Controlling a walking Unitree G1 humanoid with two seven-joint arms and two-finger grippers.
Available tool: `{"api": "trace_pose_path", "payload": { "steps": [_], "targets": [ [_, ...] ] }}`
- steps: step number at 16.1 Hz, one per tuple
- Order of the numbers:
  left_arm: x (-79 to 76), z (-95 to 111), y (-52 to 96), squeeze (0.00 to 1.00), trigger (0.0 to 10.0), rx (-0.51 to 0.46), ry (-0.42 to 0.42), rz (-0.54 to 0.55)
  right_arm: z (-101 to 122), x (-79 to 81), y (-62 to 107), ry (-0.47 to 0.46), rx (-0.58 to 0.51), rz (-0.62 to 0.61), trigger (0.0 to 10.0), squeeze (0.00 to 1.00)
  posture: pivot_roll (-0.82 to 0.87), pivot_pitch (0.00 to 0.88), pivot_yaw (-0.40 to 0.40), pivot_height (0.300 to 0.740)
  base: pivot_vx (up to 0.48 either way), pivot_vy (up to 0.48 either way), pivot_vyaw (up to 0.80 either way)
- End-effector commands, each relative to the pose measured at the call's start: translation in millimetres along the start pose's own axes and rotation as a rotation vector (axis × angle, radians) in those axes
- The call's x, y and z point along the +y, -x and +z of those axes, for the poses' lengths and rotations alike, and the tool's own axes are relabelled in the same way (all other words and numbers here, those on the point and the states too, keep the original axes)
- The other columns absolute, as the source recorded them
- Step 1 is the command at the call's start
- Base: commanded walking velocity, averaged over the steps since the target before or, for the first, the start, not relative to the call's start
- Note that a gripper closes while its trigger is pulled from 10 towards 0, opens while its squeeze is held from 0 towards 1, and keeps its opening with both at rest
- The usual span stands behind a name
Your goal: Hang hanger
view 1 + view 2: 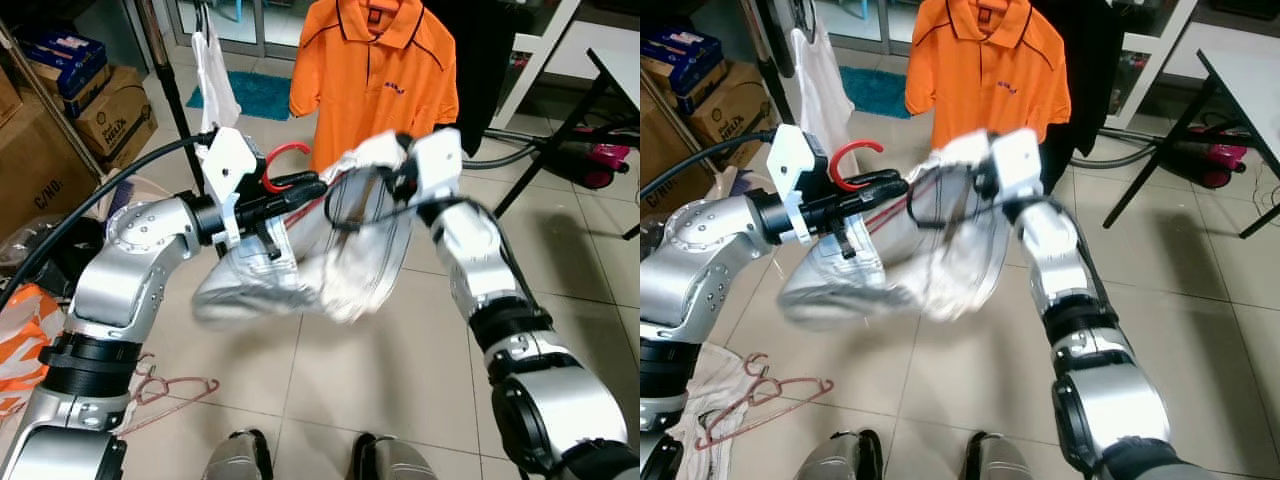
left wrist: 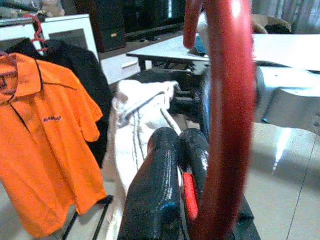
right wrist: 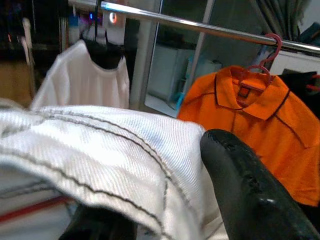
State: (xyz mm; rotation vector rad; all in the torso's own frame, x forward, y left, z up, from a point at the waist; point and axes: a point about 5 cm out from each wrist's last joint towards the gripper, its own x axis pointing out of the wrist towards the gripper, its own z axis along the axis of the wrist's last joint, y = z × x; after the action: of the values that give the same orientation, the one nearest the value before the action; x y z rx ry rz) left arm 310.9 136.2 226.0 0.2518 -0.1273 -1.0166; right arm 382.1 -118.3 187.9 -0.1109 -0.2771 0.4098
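Two raised arms, left gripper (image 1: 305, 187) clamping hanger (image 1: 283, 160)

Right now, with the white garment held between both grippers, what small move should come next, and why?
Probably keep the left gripper still and pull the garment up and outward with the right gripper. The left gripper is shut on the red hanger, whose hook stands free and upward. The right gripper pinches the white garment, which sags between them. The rail, carrying the orange polo shirt, is ahead and higher than the hook.
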Motion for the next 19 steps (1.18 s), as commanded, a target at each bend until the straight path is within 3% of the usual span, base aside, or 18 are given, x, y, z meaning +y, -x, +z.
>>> {"api": "trace_pose_path", "payload": {
  "steps": [1,5,7,11,14,16,19],
  "targets": [
    [-7.2,-14,3.8,0.00,10.0,0.075,0.016,-0.041,34,-39.2,-2.1,-0.094,-0.135,-0.164,0.0,0.00,-0.04,0.137,-0.042,0.740,0.000,0.000,0.00],
    [-12.2,-18,2.1,0.00,10.0,0.097,0.006,-0.075,54,-37.4,-8.4,-0.168,-0.190,-0.078,0.0,0.00,-0.04,0.137,-0.040,0.740,0.000,0.000,0.00],
    [-9.2,-19,2.1,0.00,10.0,0.101,-0.003,-0.055,52,-32.3,-6.3,-0.142,-0.167,-0.015,0.0,0.00,-0.04,0.140,-0.040,0.740,0.000,0.000,0.00],
    [-13.8,-19,3.6,0.00,10.0,0.110,-0.009,-0.085,48,-39.7,-2.0,-0.203,-0.153,-0.083,0.0,0.00,-0.04,0.143,-0.037,0.740,0.000,0.000,0.00],
    [-21.8,-21,2.7,0.00,10.0,0.114,-0.004,-0.132,65,-51.7,-6.8,-0.341,-0.228,-0.147,0.0,0.00,-0.04,0.145,-0.035,0.740,0.000,0.000,0.00],
    [-24.6,-24,2.8,0.00,10.0,0.130,-0.002,-0.143,92,-55.5,-12.8,-0.538,-0.330,-0.114,0.0,0.00,-0.03,0.147,-0.035,0.740,0.000,0.000,0.00],
    [-33.2,-30,1.7,0.00,10.0,0.149,0.007,-0.176,107,-62.2,-15.4,-0.596,-0.365,-0.101,0.0,0.00,-0.04,0.147,-0.041,0.740,0.000,0.000,0.00]
  ]
}}
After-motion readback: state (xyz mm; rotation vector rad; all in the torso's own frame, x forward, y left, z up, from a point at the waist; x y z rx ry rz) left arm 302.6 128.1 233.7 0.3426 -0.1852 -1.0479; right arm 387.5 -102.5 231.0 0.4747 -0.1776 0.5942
